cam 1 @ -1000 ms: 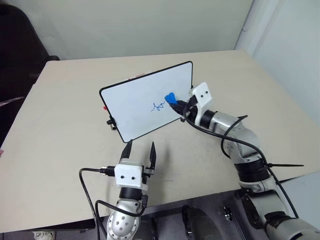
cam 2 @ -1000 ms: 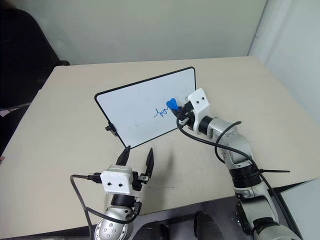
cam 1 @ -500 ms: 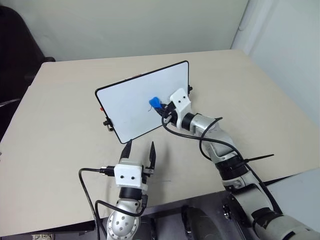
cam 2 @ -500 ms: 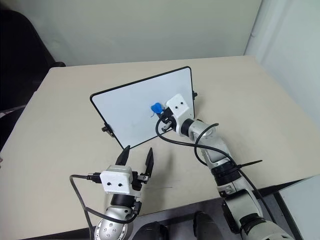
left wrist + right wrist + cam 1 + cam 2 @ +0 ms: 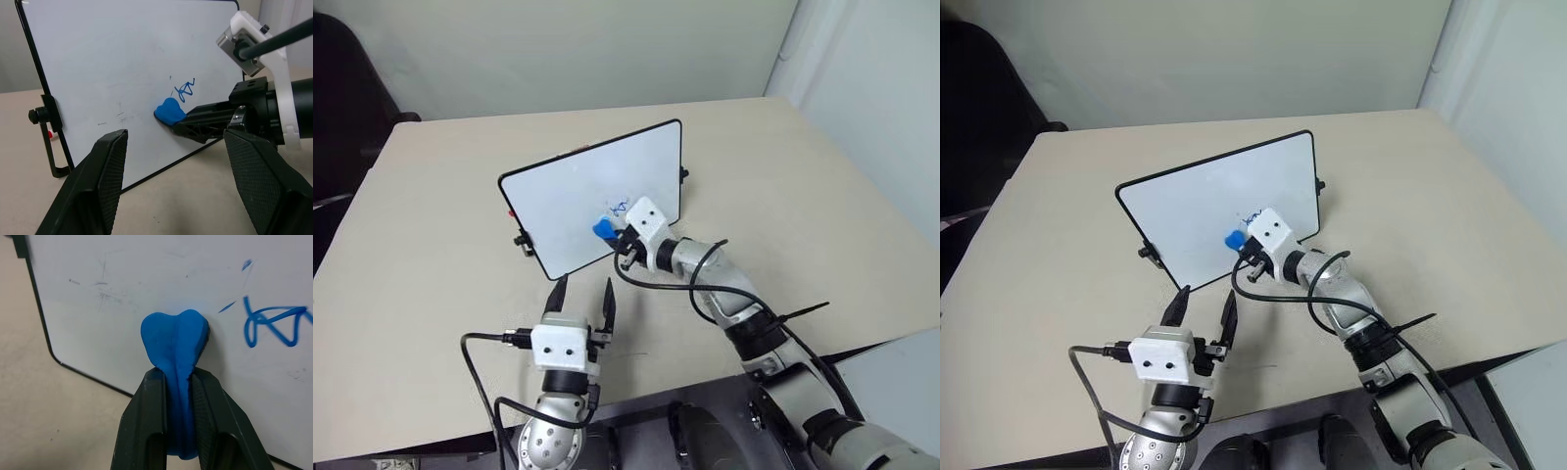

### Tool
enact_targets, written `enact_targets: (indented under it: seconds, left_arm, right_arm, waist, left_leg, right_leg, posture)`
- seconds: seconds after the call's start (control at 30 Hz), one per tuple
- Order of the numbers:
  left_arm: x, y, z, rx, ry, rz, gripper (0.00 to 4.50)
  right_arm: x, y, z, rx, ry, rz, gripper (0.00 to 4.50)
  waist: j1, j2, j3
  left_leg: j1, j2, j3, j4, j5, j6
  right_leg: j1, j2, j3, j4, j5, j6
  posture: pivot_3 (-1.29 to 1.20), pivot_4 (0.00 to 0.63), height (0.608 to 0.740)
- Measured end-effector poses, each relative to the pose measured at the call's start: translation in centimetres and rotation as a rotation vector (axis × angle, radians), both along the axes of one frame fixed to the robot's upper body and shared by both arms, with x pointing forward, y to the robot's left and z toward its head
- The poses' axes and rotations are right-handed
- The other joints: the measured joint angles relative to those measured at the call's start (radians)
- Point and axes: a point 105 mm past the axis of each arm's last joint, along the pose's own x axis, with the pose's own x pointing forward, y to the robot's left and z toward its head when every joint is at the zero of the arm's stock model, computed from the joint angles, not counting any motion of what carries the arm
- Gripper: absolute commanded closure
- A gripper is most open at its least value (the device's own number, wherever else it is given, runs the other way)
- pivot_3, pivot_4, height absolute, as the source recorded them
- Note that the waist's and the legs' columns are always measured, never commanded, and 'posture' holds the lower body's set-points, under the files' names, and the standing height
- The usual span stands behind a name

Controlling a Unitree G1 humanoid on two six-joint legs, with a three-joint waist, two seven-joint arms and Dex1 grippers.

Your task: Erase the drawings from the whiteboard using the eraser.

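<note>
Blue eraser (image 5: 175,340): pinched between the two black fingers of the right end effector (image 5: 177,382), its squeezed tip pressed against the face of the whiteboard (image 5: 568,191), low on the board and just beside the drawings
Drawings (image 5: 185,88): a small blue marker scribble on the board's lower right part, just up and to the right of the eraser as the head camera sees it, with a short stray dash beside it
Whiteboard: stands tilted on its small black feet on the beige counter (image 5: 431,284), black frame all round, faint grey smudges across its middle
Right end effector: clamped tight on the eraser, reaching in from the right with its white housing near the board's lower edge
Left end effector (image 5: 582,294): fingers spread wide with nothing between them, held above the counter in front of the board's lower corner, well apart from the eraser
</note>
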Motion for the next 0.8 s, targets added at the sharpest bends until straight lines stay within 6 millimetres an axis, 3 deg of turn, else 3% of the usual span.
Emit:
enact_targets:
  seconds: [0.3,0.8]
  left_arm:
    - [-0.1,0.1,0.1,0.003,-0.002,0.003,1.08]
    - [-0.1,0.1,0.0,0.005,0.003,0.004,1.08]
  right_arm:
    - [0.9,0.2,0.0,0.071,0.033,-0.044,4.10]
    - [4.8,-4.1,1.8,0.179,0.022,-0.280,4.10]
  waist:
    - [-0.002,0.000,0.000]
    - [-0.003,0.000,0.000]
  left_leg:
    - [0.000,0.001,0.000,0.000,0.001,-0.001]
    - [0.000,0.001,0.000,0.002,0.007,0.000]
  right_leg:
    - [0.000,0.001,0.000,0.000,0.002,-0.003]
    - [-0.001,0.000,0.000,0.000,0.001,0.000]
  posture:
    - [0.00,0.150,0.731]
    - [0.00,0.150,0.731]
